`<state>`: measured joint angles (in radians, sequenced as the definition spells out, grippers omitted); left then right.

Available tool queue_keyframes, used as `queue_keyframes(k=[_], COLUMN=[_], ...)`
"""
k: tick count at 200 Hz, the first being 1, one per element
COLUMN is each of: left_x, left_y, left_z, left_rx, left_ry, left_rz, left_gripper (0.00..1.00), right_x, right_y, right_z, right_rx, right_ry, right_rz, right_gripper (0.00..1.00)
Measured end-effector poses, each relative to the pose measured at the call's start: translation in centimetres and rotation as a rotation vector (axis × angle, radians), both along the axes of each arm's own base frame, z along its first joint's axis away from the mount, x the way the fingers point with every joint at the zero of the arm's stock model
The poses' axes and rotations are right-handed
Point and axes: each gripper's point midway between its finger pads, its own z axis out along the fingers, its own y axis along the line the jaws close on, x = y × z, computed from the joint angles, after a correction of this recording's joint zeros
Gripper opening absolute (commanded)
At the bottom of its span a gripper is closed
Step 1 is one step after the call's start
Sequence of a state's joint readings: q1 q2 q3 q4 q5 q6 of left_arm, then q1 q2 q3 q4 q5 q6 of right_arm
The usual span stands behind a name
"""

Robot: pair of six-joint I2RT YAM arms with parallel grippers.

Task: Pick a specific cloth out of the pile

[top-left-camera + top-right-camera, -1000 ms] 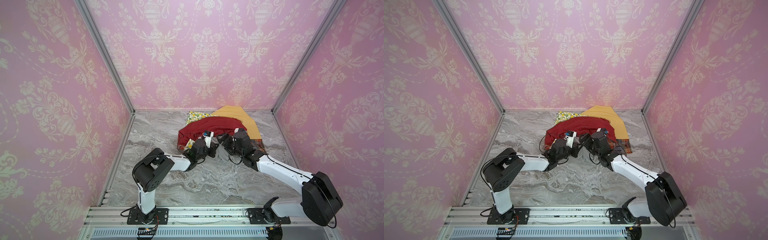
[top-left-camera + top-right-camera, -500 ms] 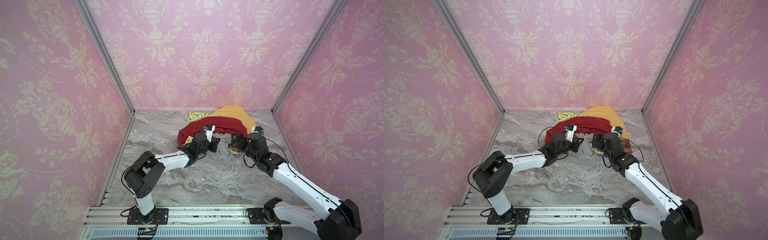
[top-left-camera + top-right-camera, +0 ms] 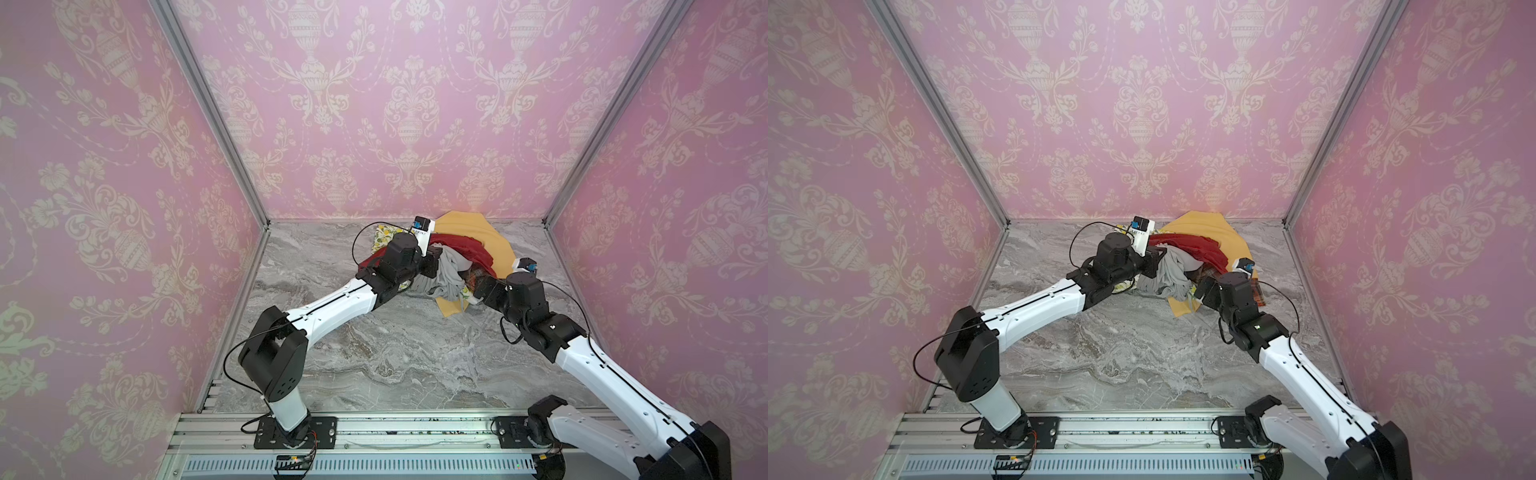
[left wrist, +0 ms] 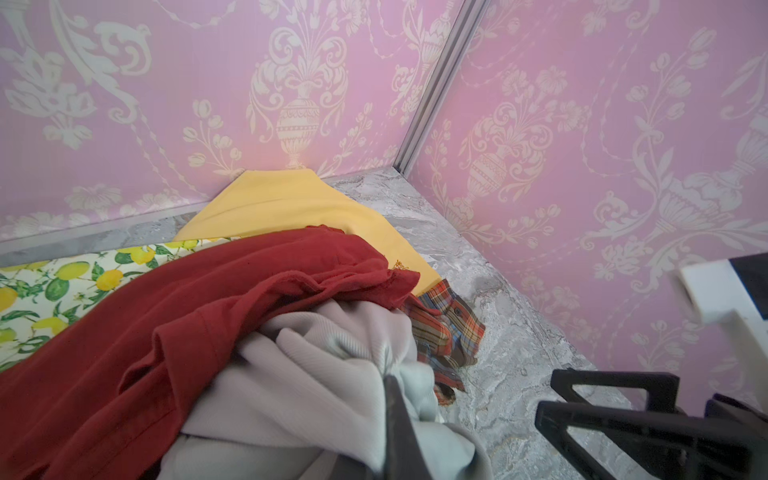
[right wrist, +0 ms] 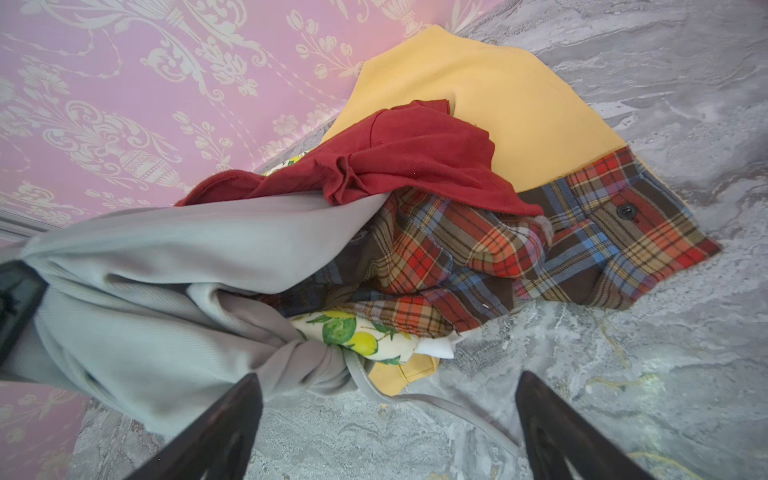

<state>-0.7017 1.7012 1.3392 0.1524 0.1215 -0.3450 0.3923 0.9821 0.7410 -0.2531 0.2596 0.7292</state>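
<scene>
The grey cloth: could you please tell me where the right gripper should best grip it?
Probably the twisted bunch of the grey cloth beside the lemon cloth, from the bare table side: it is narrow, sticks out clear of the red shirt, and faces the open right gripper.

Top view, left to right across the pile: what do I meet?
Lemon-print cloth → left gripper → grey cloth → right gripper. Red shirt and yellow cloth span too widely to place.

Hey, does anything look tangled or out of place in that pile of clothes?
Yes. The grey cloth, pinched in the left gripper, has the dark red shirt draped over its upper fold; pulling could drag the shirt along.
</scene>
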Motion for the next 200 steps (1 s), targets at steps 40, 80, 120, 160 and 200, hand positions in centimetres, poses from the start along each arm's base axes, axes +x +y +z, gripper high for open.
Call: queue_keyframes(k=[40, 80, 120, 160, 200], left_x=[1.6, 2.1, 2.1, 2.1, 2.1], left_y=[1.5, 1.7, 1.4, 1.5, 2.5], left_z=[3.3, 8.9, 14.6, 17.8, 20.9], left_rx=[0.001, -0.036, -0.074, -0.096, -0.112], left_ry=[-0.022, -0.091, -0.178, -0.218, -0.239], left_rz=[0.034, 0.036, 0.021, 0.013, 0.017], left_gripper=[0.00, 0.00, 0.00, 0.00, 0.00], right_x=[0.0, 0.0, 0.1, 0.2, 0.4], right_y=[-0.2, -0.4, -0.5, -0.3, 0.3], right_z=[0.2, 0.1, 0.1, -0.2, -1.2], right_rx=[-0.017, -0.027, -0.045, -0.056, -0.057], right_ry=[-0.007, -0.008, -0.008, 0.001, 0.021], right_rz=[0.007, 0.007, 0.017, 0.035, 0.065], right_gripper=[0.97, 0.98, 0.98, 0.98, 0.98])
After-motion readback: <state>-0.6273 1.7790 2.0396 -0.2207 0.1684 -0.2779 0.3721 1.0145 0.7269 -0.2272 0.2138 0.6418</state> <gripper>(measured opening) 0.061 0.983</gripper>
